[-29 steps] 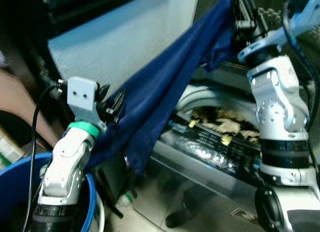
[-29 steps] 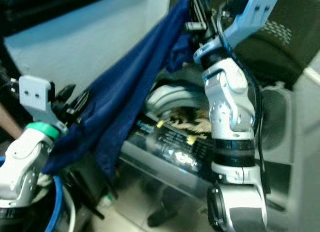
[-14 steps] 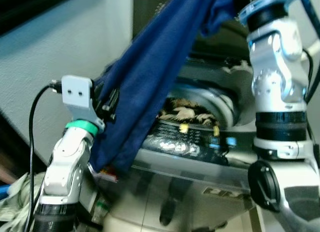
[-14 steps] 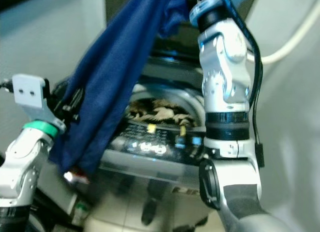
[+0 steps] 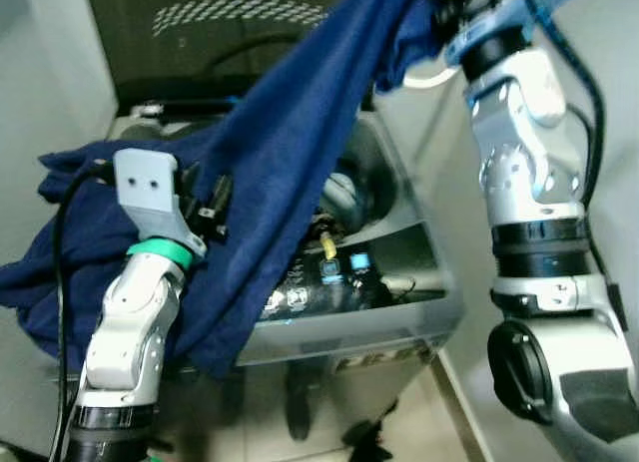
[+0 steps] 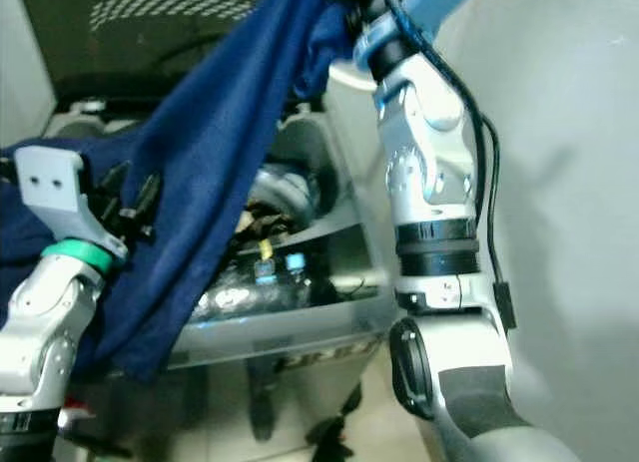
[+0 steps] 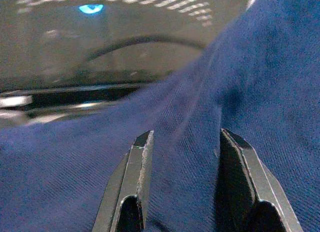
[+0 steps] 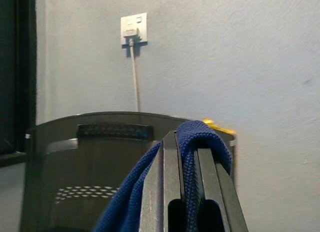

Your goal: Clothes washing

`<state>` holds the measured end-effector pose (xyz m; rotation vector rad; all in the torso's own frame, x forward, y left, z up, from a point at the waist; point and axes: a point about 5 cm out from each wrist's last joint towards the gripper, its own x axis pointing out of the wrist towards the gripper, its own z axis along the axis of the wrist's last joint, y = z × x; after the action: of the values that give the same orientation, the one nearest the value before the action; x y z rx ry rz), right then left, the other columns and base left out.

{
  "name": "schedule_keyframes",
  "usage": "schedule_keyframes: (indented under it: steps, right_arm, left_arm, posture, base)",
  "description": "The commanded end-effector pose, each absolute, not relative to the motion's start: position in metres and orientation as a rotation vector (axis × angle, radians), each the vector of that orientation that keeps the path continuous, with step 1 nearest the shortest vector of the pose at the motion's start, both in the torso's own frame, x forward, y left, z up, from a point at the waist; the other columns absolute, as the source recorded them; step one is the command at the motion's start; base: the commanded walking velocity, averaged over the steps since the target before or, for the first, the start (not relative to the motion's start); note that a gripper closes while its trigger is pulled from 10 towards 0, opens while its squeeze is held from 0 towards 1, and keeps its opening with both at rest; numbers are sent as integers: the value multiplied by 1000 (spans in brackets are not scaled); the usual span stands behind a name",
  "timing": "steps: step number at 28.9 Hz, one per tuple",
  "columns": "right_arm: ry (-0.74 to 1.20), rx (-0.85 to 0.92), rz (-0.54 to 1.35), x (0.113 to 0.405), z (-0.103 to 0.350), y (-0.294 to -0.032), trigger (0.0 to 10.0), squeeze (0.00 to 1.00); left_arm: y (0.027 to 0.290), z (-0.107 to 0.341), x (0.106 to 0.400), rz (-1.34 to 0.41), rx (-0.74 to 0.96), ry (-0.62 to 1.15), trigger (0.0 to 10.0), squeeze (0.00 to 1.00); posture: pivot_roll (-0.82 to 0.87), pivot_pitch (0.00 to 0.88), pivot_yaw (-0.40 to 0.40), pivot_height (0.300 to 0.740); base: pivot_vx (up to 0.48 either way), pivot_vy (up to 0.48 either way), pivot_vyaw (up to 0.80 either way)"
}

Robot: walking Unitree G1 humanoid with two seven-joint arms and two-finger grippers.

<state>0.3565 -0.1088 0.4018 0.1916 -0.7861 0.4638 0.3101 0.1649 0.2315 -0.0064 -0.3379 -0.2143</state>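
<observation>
Cloth, soft and limp: the blue garment (image 5: 290,173) hangs from the right gripper (image 8: 187,157), pinched tight at its top edge, and drapes below over the left gripper's (image 7: 182,182) parted, empty fingers above the washing machine (image 5: 399,312). Probably light; hold it by a bunched fold.

A dark blue cloth (image 5: 290,173) hangs stretched on a slant, its top corner pinched high up, its lower folds heaped at the left of the open top-loading washing machine (image 5: 399,312), whose raised dark lid (image 5: 230,33) stands behind.
</observation>
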Motion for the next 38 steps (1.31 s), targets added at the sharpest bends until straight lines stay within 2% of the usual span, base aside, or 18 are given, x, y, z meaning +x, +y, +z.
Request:
schedule_keyframes:
  steps: [1,4,9,16,23,27,28,29,31,32,33,36,37,38]
  right_arm:
    - [-774,174,491,356,400,-103,10000,0]
    - [-701,177,545,360,386,-92,10000,0]
    - [-563,180,671,362,353,-73,10000,0]
    - [-511,184,725,363,334,-61,10000,0]
    - [-514,223,790,362,339,-52,10000,0]
    - [-568,2,912,365,380,-24,10000,0]
    - [-665,87,886,363,415,-27,10000,0]
    - [-665,87,886,363,415,-27,10000,0]
    - [-877,447,801,349,491,-54,10000,0]
    - [-877,447,801,349,491,-54,10000,0]
    - [-983,767,765,336,535,-87,10000,0]
    - [-983,860,765,333,547,-101,10000,0]
    - [-971,851,765,334,547,-102,10000,0]
    - [-926,764,762,339,540,-94,10000,0]
  left_arm:
    - [164,231,309,-218,-9,-333,10000,0]
    - [163,232,307,-224,-14,-341,10000,0]
    - [161,237,301,-229,-40,-374,10000,0]
    - [162,239,296,-212,-45,-389,10000,0]
    - [161,240,294,-197,-47,-397,10000,0]
    - [161,242,296,-196,-41,-395,10000,0]
    - [161,242,297,-197,-37,-395,10000,0]
    - [161,242,297,-197,-37,-395,10000,0]
    - [161,243,297,-194,-27,-397,10000,0]
    - [161,243,297,-194,-27,-397,10000,0]
    - [162,244,295,-185,-21,-399,10000,0]
    - [164,244,292,-172,-16,-399,10000,0]
    - [165,244,292,-167,-16,-399,10000,0]
    - [166,243,291,-164,-15,-397,10000,0]
  posture:
    - [66,0,-25,740]
    - [68,0,-28,740]
    - [74,0,-35,740]
    - [91,0,-51,740]
    - [91,6,-53,740]
    - [83,8,-42,740]
    - [90,15,-45,740]
    - [90,15,-45,740]
    - [99,18,-58,740]
    - [99,18,-58,740]
    - [111,21,-71,740]
    - [115,23,-74,740]
    - [116,26,-79,740]
    - [114,26,-81,740]
  base:
    - [0,0,-800]
    - [0,116,-800]
    - [0,480,0]
    - [0,69,0]
    - [0,0,0]
    - [0,0,0]
    - [0,0,0]
    - [0,0,0]
    - [0,0,0]
    - [0,0,0]
    - [0,0,0]
    - [0,0,0]
    - [0,0,0]
    - [0,0,0]
